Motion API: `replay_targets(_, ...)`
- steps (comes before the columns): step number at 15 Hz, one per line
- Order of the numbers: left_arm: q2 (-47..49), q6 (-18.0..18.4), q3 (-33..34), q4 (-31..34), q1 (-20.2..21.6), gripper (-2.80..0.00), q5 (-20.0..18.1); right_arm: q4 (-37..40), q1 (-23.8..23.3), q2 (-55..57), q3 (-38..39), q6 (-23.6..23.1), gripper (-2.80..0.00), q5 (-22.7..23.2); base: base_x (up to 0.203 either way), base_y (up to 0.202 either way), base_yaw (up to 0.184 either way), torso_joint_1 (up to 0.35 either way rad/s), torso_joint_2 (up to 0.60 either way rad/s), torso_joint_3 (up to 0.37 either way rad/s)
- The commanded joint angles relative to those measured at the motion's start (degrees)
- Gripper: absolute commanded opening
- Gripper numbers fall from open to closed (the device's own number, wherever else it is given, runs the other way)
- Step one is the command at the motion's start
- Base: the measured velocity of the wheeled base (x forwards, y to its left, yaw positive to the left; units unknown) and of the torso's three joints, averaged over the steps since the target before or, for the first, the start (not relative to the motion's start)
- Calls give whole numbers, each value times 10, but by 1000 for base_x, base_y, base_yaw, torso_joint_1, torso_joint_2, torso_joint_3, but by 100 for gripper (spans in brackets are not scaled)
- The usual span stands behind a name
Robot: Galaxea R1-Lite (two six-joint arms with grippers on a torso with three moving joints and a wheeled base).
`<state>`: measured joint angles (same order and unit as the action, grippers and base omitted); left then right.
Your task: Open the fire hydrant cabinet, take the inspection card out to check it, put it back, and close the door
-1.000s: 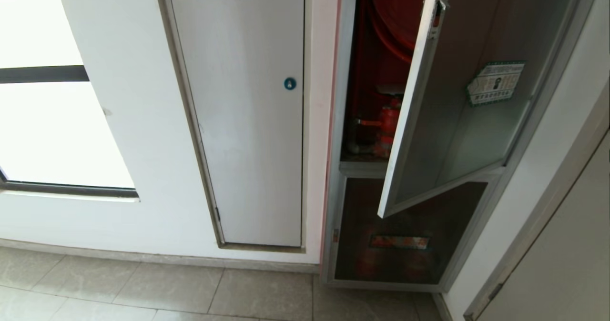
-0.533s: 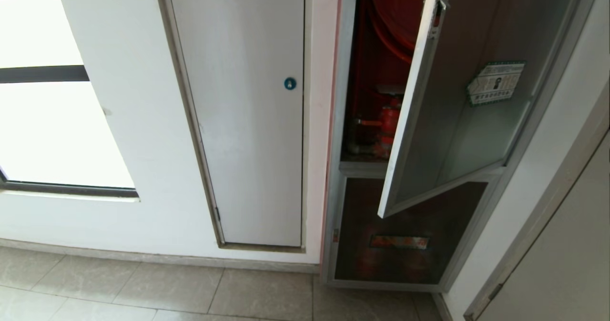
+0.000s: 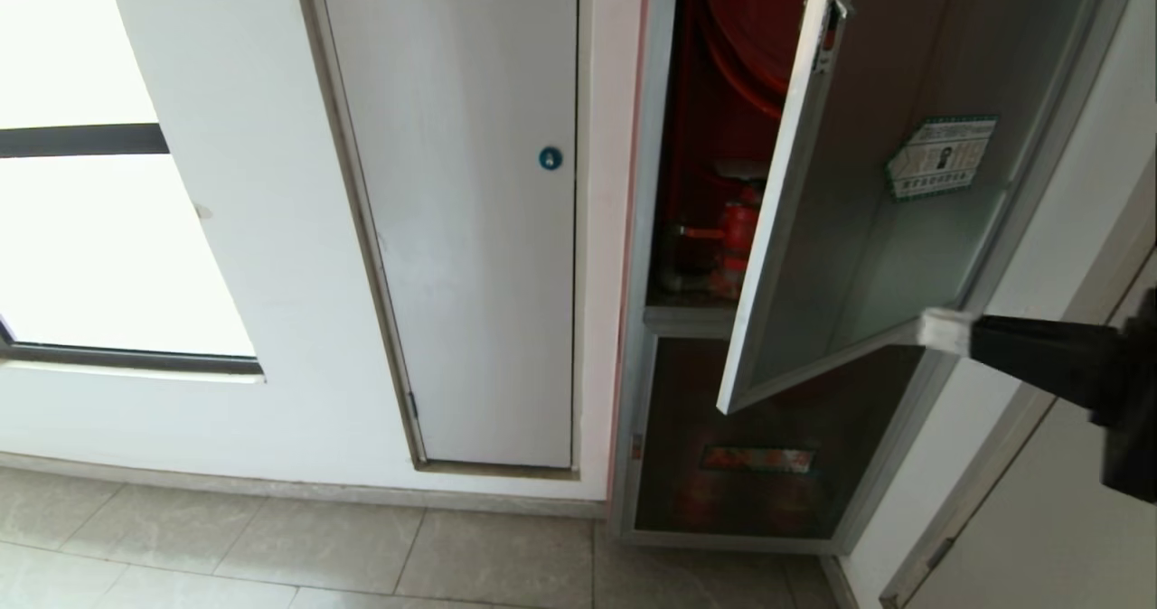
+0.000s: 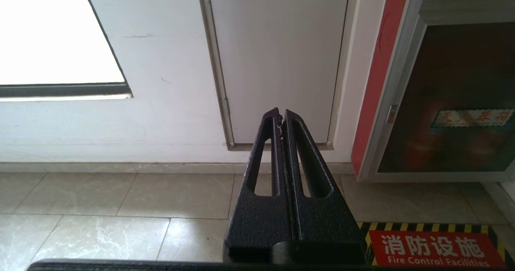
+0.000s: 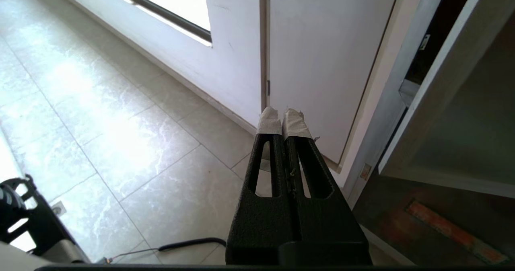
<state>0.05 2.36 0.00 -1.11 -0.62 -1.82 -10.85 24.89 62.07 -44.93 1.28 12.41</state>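
The fire hydrant cabinet point(image 3: 653, 229) stands in the wall with its red inside, a red hose reel point(image 3: 750, 13) and a red valve point(image 3: 737, 234) showing. Its door point(image 3: 868, 248) hangs partly open, swung out toward me, with a green-bordered sticker point(image 3: 940, 157) on the glass. My right gripper point(image 3: 945, 331) reaches in from the right, shut and empty, its taped tips by the door's lower right corner. The right wrist view has the door's edge point(image 5: 442, 74) to one side of the right gripper point(image 5: 283, 120). My left gripper point(image 4: 280, 116) is parked low, shut. The inspection card is out of view.
A plain white door point(image 3: 470, 229) with a blue round lock point(image 3: 550, 158) is left of the cabinet, and a bright window point(image 3: 90, 248) further left. Under the open door sits a dark panel with a red label point(image 3: 757, 458). A floor sign point(image 4: 434, 249) and a cable point(image 5: 189, 245) lie on the tiles.
My right arm has risen into the head view from the right edge, its tip arriving at the door's lower corner. The door and the left arm have not moved.
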Motion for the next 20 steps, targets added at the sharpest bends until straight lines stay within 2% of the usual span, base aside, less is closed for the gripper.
replay_targets(1, 0, 0, 7, 0, 0, -280, 0, -70, 38, 142, -42, 7, -280, -46, 0, 0, 0, 0, 0, 0)
replay_targets(5, 0, 0, 7, 0, 0, -280, 0, -249, 58, 314, -126, 13, -280, -152, 0, 0, 0, 0, 0, 0)
replay_targets(8, 0, 0, 7, 0, 0, -280, 0, -391, 61, 423, -202, 5, -280, -255, 0, 0, 0, 0, 0, 0)
replay_targets(9, 0, 0, 7, 0, 0, -280, 0, -437, 61, 449, -225, -8, -280, -290, 0, 0, 0, 0, 0, 0)
replay_targets(12, 0, 0, 7, 0, 0, -280, 0, -568, 58, 520, -261, -94, -280, -379, 0, 0, 0, 0, 0, 0)
replay_targets(17, 0, 0, 7, 0, 0, -280, 0, -671, 58, 589, -336, -170, -280, -477, 0, 0, 0, 0, 0, 0)
replay_targets(20, 0, 0, 7, 0, 0, -280, 0, -680, 58, 619, -371, -182, -280, -508, 0, 0, 0, 0, 0, 0)
